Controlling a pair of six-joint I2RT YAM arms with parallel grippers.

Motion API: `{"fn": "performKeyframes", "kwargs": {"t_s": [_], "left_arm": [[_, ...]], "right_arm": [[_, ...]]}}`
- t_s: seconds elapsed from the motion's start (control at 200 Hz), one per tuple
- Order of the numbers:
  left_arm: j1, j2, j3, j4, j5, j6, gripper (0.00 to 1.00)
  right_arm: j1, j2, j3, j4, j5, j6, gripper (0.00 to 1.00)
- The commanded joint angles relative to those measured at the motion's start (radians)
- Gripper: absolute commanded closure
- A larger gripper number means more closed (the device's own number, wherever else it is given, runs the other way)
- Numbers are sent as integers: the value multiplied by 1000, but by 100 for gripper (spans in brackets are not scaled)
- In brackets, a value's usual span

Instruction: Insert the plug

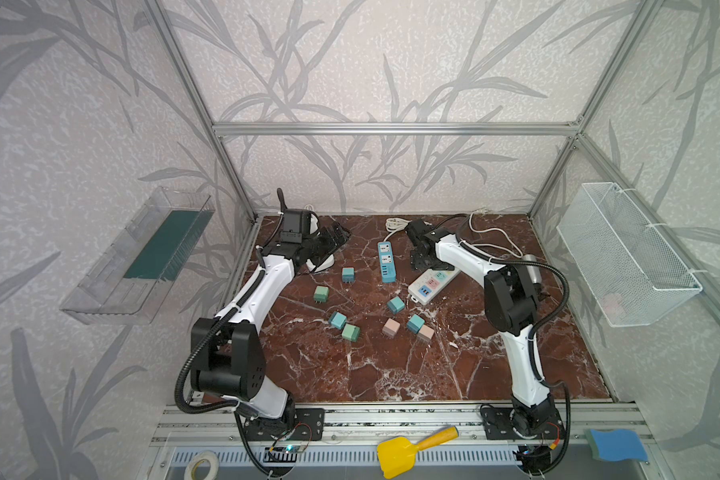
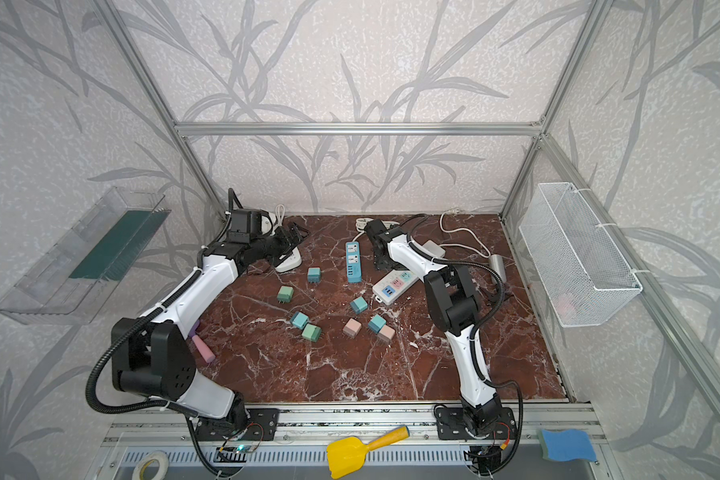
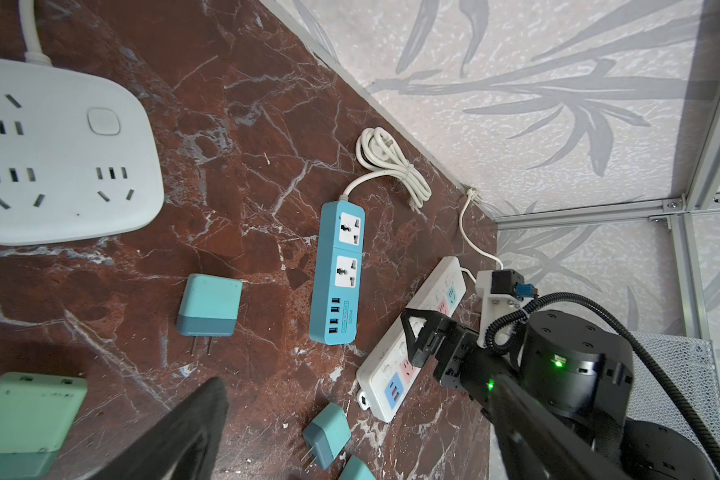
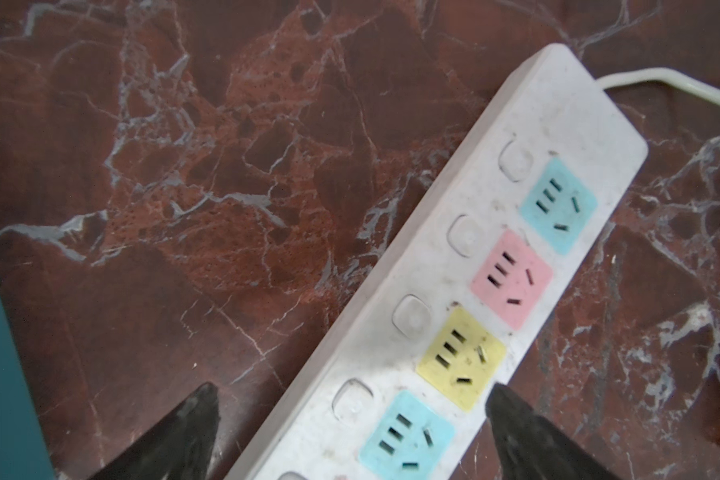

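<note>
Nothing held: left gripper (image 1: 335,239) and right gripper (image 4: 352,390) both spread wide.
A teal plug (image 3: 209,305) lies loose near the left fingers (image 3: 192,415), well apart from the right; judged light, rigid, slick, best pinched across flat sides, prongs left clear.

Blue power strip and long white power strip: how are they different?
The short blue plastic power strip has two white sockets plus small ports; the long white plastic power strip has blue, pink and yellow sockets with buttons. The blue one points straight back; the white one lies slanted. The blue strip's cord is bundled; the white strip's cord trails loose. Both lie flat on the marble table, nothing plugged in.
</note>
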Motion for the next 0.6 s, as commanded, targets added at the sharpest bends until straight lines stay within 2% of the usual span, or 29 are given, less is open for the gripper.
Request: {"fn": "performKeyframes", "kwargs": {"t_s": [0.0,0.17,0.6], "left_arm": [[-10,-47,-6,5,-11,19,1],[-16,-49,-5,3,-5,25,1],[-44,-40,0,-10,-20,48,1]], "right_arm": [[11,14,-1,-55,30,-42,1],[37,-28,-71,-53,43,-105,1],[38,-304,-444,54,-36,-178,1]]}}
